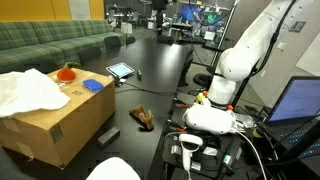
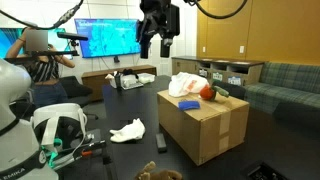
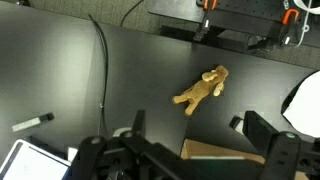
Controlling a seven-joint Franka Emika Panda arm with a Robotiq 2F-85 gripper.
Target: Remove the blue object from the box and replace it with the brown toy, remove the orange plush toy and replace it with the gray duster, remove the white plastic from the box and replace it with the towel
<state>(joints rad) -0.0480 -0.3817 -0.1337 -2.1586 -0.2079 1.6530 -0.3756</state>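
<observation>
A cardboard box (image 1: 55,125) (image 2: 205,125) carries white plastic (image 1: 25,92) (image 2: 183,84), an orange plush toy (image 1: 67,73) (image 2: 208,92) and a blue object (image 1: 93,85) (image 2: 189,104). The brown toy (image 1: 142,117) (image 3: 203,88) lies on the black table beside the box. A white towel (image 1: 113,170) (image 2: 128,130) (image 3: 305,105) lies on the table. A gray duster (image 1: 108,135) (image 2: 162,143) lies by the box's foot. My gripper (image 2: 158,35) (image 3: 200,140) hangs high above the table, open and empty. In the wrist view a box corner (image 3: 215,152) shows between the fingers.
A tablet (image 1: 120,70) (image 3: 30,160) and a marker (image 3: 30,122) lie on the table. The robot base (image 1: 225,85) with cables stands at one side. A green sofa (image 1: 50,45) is behind the box. A person (image 2: 40,60) and a monitor (image 2: 105,38) are beyond the table.
</observation>
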